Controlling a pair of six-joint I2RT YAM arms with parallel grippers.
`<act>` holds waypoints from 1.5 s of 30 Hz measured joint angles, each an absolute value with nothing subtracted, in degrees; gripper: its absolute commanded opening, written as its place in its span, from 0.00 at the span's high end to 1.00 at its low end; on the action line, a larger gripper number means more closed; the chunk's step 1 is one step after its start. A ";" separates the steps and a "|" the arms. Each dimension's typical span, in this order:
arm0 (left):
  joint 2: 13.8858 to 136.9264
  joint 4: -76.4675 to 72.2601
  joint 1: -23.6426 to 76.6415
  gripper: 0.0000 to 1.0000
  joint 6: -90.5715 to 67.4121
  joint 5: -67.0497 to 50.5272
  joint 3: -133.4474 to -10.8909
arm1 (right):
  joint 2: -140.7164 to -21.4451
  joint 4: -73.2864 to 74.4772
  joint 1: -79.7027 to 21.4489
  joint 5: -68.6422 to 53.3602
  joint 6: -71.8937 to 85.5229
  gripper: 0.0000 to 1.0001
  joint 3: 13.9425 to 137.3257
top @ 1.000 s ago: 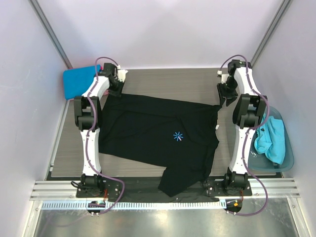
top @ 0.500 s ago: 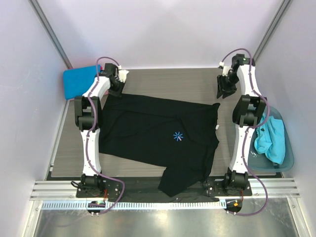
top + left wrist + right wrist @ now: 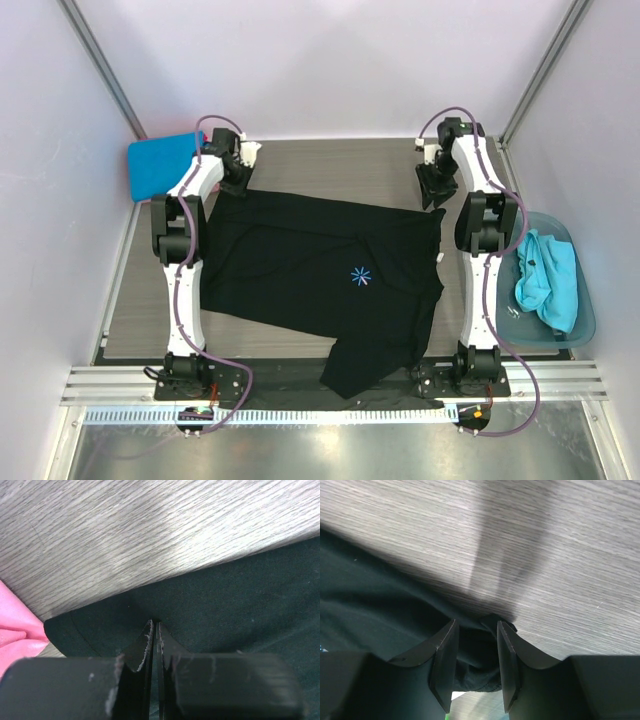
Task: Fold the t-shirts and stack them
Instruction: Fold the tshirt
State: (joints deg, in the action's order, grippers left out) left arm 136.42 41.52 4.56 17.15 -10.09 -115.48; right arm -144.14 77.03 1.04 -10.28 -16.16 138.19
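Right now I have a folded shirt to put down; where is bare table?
Best: the far strip of table beyond the black t-shirt, between left hand and right hand. Also the left margin beside the left arm. Centre is covered; the far-left corner holds the blue shirt.

A grey wood-grain counter (image 3: 330,165) sits inside pale lilac walls (image 3: 330,60) with metal corner posts (image 3: 99,60); a ribbed aluminium rail (image 3: 110,383) borders its near edge, a shiny steel sheet (image 3: 330,450) below it, light even
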 measured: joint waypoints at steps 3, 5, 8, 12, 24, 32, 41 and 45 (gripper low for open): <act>136.38 41.47 4.56 0.96 17.15 -10.09 -115.46 | -144.20 77.03 0.75 -8.56 -16.16 0.59 137.95; 136.38 41.47 4.56 0.96 17.15 -10.09 -115.46 | -144.42 77.01 0.82 -7.27 -16.16 0.60 137.95; 136.38 41.45 4.56 0.96 17.10 -10.09 -115.44 | -144.84 77.01 0.86 -5.30 -16.14 0.60 137.91; 136.38 41.43 4.60 0.96 17.10 -10.09 -115.44 | -145.27 77.01 0.97 -4.10 -16.16 0.68 137.82; 136.29 41.28 4.67 0.96 17.15 -9.91 -115.22 | -146.32 76.99 1.37 -2.66 -15.14 0.99 138.26; 136.22 41.10 4.86 0.96 17.15 -9.02 -115.04 | -145.29 76.95 5.19 -2.79 -12.58 0.99 135.41; 136.22 41.10 4.93 0.96 17.15 -8.43 -115.04 | -145.21 77.14 7.86 -3.18 -11.57 0.99 135.66; 136.22 41.10 5.02 0.97 17.15 -8.16 -115.04 | -145.21 77.54 8.16 -4.27 -11.53 0.88 138.17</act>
State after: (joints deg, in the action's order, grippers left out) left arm 136.22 41.10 5.02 17.15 -8.16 -115.04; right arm -145.21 77.54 8.16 -4.27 -11.53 138.17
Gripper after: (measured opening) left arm 0.036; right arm 0.046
